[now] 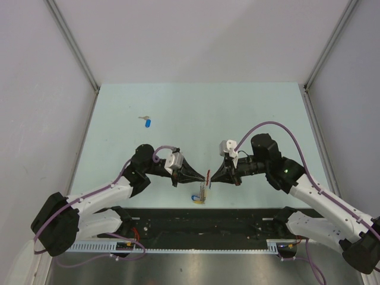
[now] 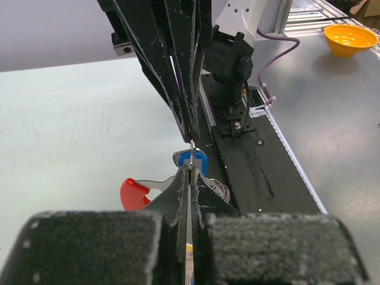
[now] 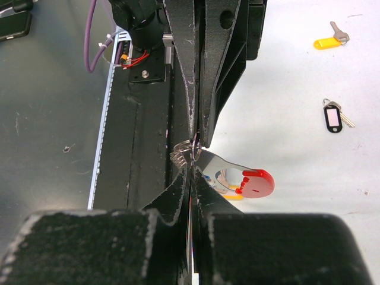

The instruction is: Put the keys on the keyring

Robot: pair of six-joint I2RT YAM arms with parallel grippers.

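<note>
Keyring [image 3: 256, 183]; loose yellow key [image 3: 328, 42] R-wrist view only.

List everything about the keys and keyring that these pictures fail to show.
- Keyring, top view: the left gripper and right gripper cover part of it.
- What each shut gripper pinches, both wrist views: partly hidden by its own fingers.
- Keys hanging below the ring: too small to count in the top view, and mostly blocked by fingers in the wrist views.
</note>
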